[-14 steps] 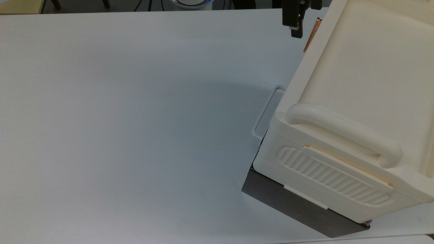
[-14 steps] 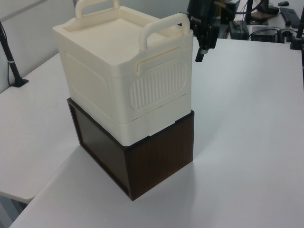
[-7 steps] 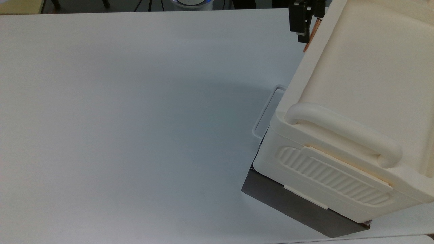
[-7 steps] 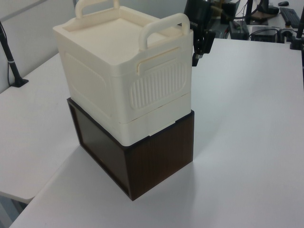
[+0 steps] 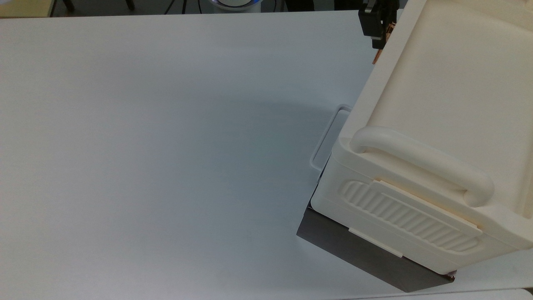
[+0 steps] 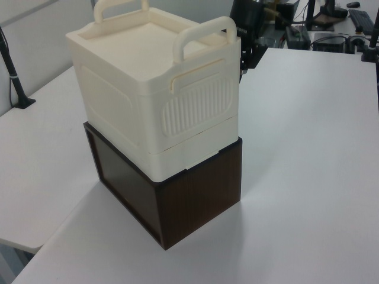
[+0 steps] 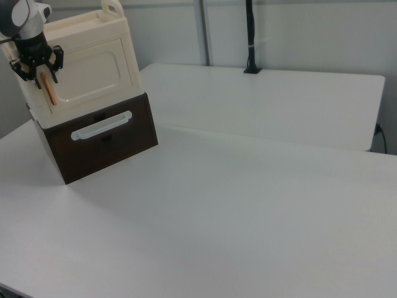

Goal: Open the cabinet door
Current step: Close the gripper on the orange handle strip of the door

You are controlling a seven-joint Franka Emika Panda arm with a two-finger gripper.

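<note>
On the white table [image 7: 260, 186], the fingers [image 7: 36, 69] have closed in, spread astride the copper handle [image 7: 48, 87] of the cabinet door [image 7: 93, 71].

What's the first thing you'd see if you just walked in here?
A big cream cabinet stacked on a dark brown drawer box, on a white table. In the right view, the black gripper sits at the copper handle on the left edge of the cabinet door.

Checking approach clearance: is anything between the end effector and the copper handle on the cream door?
Nothing visible. The end effector already straddles the copper-coloured bar handle at the right view's left edge of the cream plastic cabinet door.
</note>
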